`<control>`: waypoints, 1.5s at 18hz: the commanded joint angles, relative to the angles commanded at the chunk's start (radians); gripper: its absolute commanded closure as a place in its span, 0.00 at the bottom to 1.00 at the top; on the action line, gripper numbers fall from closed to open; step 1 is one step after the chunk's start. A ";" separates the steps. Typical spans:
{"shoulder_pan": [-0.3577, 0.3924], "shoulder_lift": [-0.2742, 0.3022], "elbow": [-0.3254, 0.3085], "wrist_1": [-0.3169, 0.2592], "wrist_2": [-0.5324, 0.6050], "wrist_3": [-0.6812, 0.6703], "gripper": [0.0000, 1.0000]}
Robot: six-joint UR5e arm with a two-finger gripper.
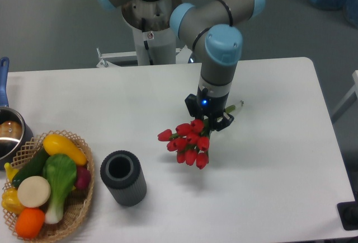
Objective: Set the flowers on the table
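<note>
The flowers, a bunch of red tulips, hang low over the middle of the white table. Their blooms point down and to the left. A green stem end sticks out to the right behind the wrist. My gripper points down and is shut on the stems just above the blooms. A faint shadow lies on the table right under the bunch. I cannot tell whether the blooms touch the surface.
A dark grey cylindrical vase stands upright left of the bunch. A wicker basket of toy vegetables sits at the front left. A metal pot with a blue handle is at the left edge. The robot base stands behind the table.
</note>
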 joint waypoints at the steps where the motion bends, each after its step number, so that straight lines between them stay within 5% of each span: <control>1: -0.002 -0.005 0.002 0.000 0.000 0.000 0.64; 16: -0.002 -0.032 0.017 0.008 -0.002 -0.002 0.50; 17: 0.000 -0.025 0.021 0.008 -0.003 -0.002 0.33; 18: 0.003 -0.022 0.040 0.012 -0.005 -0.002 0.00; 27: 0.046 0.046 0.185 0.055 -0.080 -0.139 0.00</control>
